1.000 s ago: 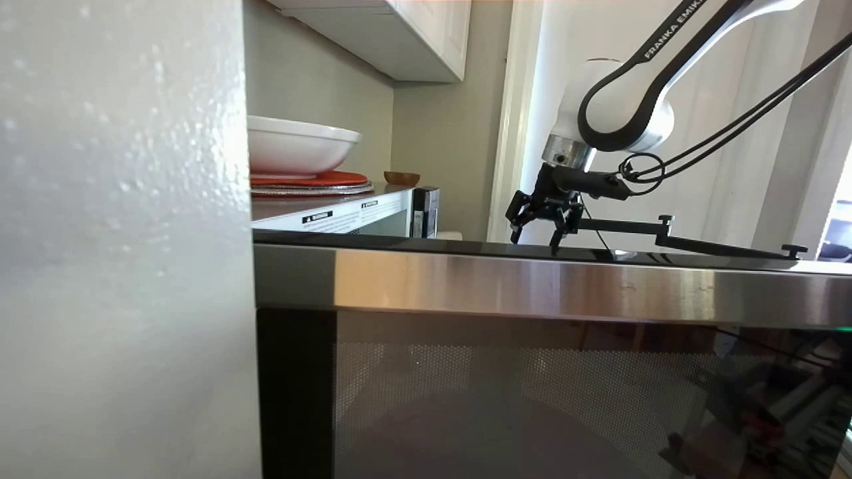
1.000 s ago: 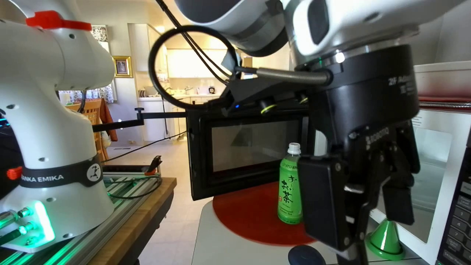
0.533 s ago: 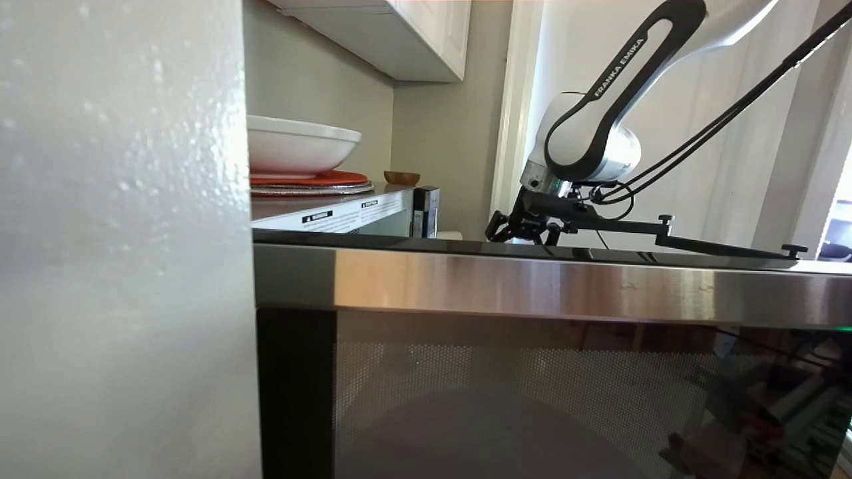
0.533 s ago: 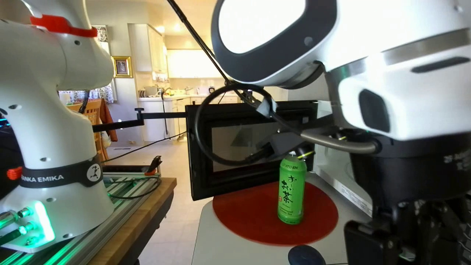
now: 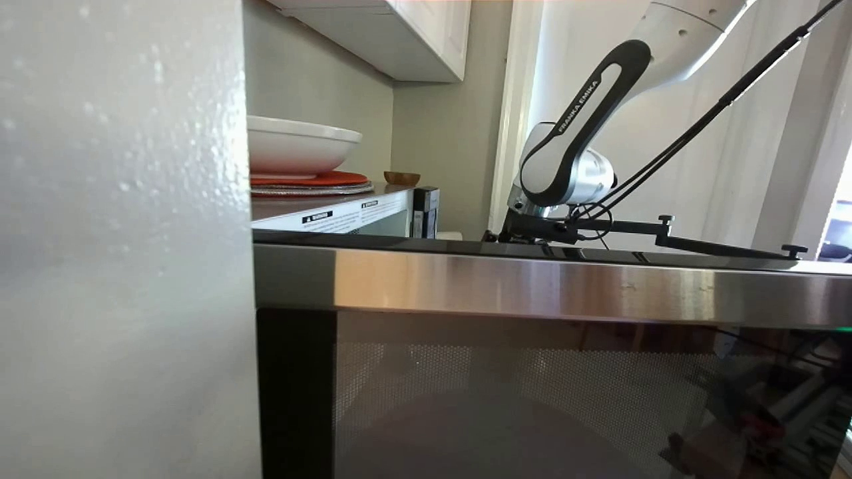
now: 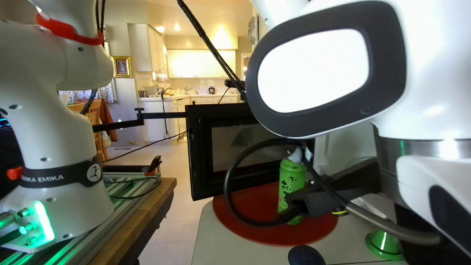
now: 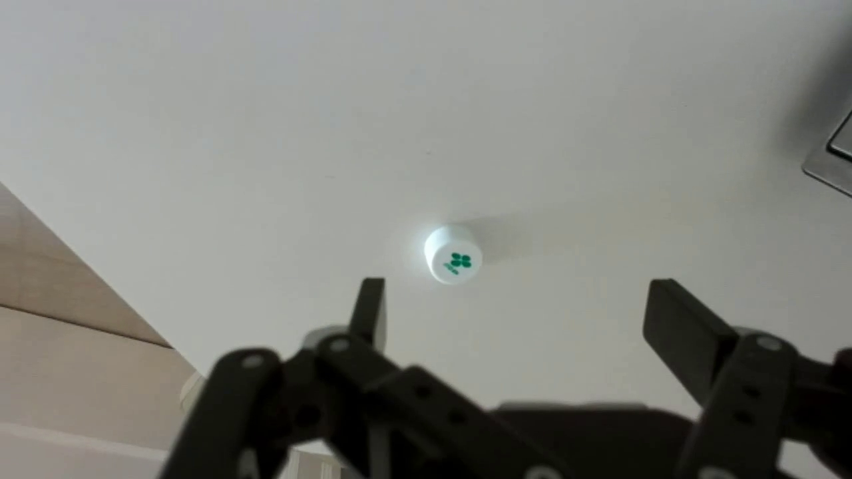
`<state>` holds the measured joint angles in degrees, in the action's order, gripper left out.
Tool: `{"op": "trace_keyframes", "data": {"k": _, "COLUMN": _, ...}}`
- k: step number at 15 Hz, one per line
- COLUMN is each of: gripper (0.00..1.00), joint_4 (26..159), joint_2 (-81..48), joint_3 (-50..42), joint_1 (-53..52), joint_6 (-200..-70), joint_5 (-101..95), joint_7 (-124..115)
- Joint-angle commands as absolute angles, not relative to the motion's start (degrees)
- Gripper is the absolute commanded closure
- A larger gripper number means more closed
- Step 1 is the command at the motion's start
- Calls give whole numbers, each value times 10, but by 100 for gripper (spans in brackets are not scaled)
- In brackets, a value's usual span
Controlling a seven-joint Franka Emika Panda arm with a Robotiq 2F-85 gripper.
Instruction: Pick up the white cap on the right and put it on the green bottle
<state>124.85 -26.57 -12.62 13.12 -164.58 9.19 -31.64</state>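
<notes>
White cap: in the wrist view we see it standing by itself, its face with the green print turned up; it is off the bottle and nothing grips it.
Pale surface: beneath the cap and touching it.
Fingers: spread well apart, with nothing pinched between them; we see neither touching the cap, and the one on the wrist view's left side is the nearer to it.
Gripper: near the cap but not centred on it; we judge that it needs to shift so the cap falls midway, then reach down. Pinching off-centre could tip or roll so small a thing.
Cap pick-up: at the approach, by our reading; grasp and lift are not yet done.
Green bottle: upright, apart from the cap and outside the wrist view; parts of the arm cross in front of it and its top is partly hidden, so we cannot tell how its mouth looks.
Red mat: under the bottle; none of it shows around the cap.
Cap on bottle: all to come; once we hold the cap, carrying, lining up and seating are left.
</notes>
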Motion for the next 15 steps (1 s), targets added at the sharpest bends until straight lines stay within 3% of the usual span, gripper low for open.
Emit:
{"op": "trace_keyframes", "data": {"k": 1, "gripper": 0, "joint_4": 1218, "joint_2": -297, "joint_3": -133, "joint_1": 124, "joint_6": -1643, "joint_5": 126, "joint_7": -300}}
{"op": "trace_keyframes", "data": {"k": 15, "gripper": 0, "joint_4": 1142, "joint_2": -383, "joint_3": -136, "joint_1": 143, "joint_6": -1619, "joint_5": 155, "joint_7": -294}}
